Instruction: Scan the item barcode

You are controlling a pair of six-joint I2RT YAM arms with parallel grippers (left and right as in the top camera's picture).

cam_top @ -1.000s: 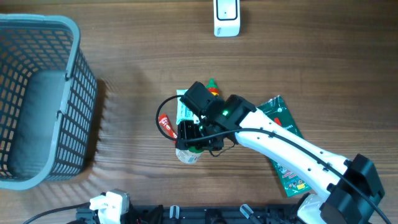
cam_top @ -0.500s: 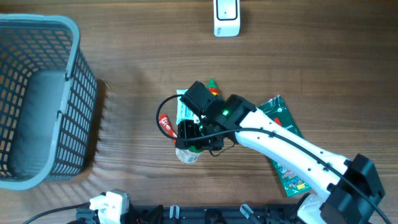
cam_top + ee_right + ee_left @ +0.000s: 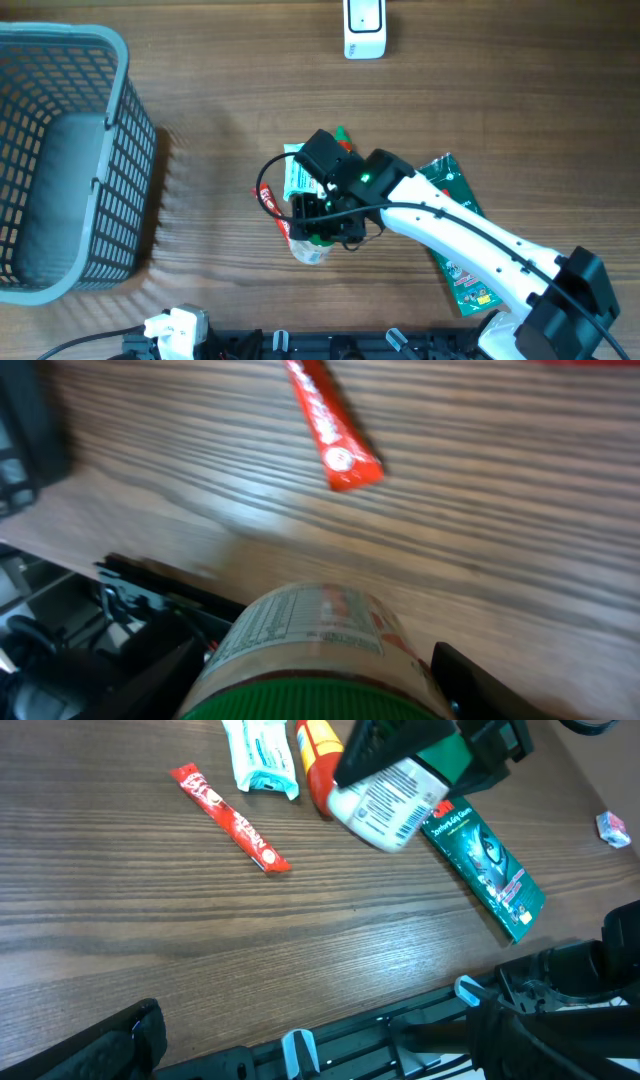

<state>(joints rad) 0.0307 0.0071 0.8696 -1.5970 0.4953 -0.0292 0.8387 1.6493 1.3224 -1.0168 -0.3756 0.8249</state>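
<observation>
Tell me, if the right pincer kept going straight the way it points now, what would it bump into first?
Probably bare wooden table. The right pincer grips a green-capped bottle and tilts downward, so the bottle would touch wood short of the red stick packet. Depth is hard to judge.

The overhead view looks straight down from high above the table (image 3: 220, 100), taking in the basket (image 3: 60, 150) at the left. The left wrist view sits low at the near edge, slanting across the wood. The right wrist view is pressed close over the bottle (image 3: 310, 635), facing down. All three share the bottle and the red packet (image 3: 232, 818).
</observation>
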